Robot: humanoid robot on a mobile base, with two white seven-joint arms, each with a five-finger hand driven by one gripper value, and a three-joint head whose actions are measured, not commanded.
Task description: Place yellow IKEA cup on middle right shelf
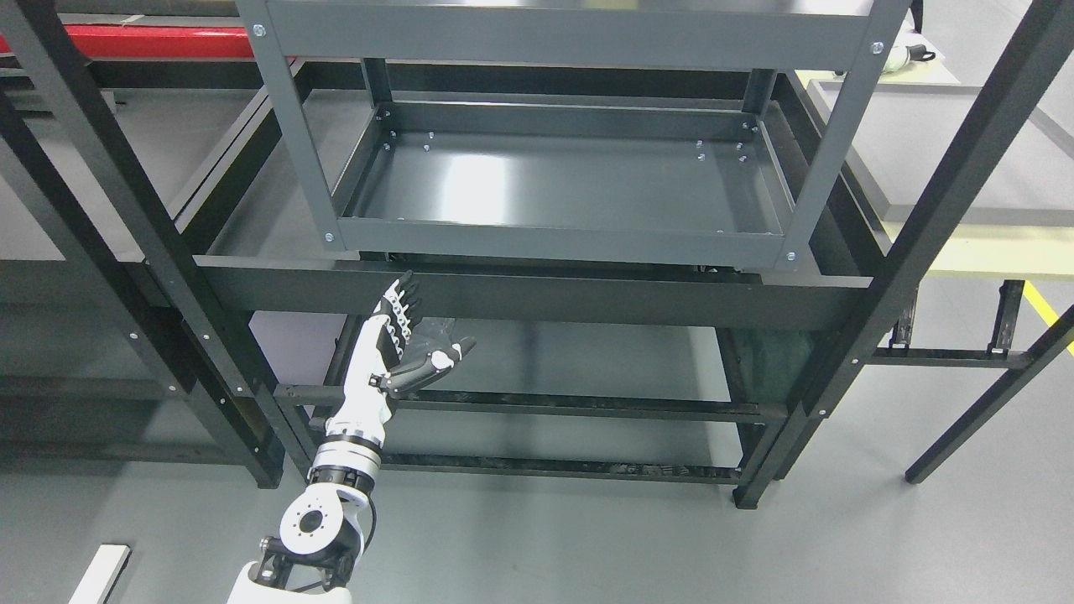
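My left hand (424,331) rises from the lower left on a white and black arm. Its fingers are stretched out and its thumb is spread, and it holds nothing. It hovers in front of the black crossbeam of the shelf rack, at the left end of the grey metal shelf tray (570,235). That tray has nothing standing in it. No yellow cup shows anywhere in the head view. My right arm is out of the picture.
Black rack uprights (940,210) frame the tray on both sides. Lower rails (579,407) cross below the hand. A red bar (151,42) runs at the top left, a pale table (948,151) stands at the right, and grey floor lies below.
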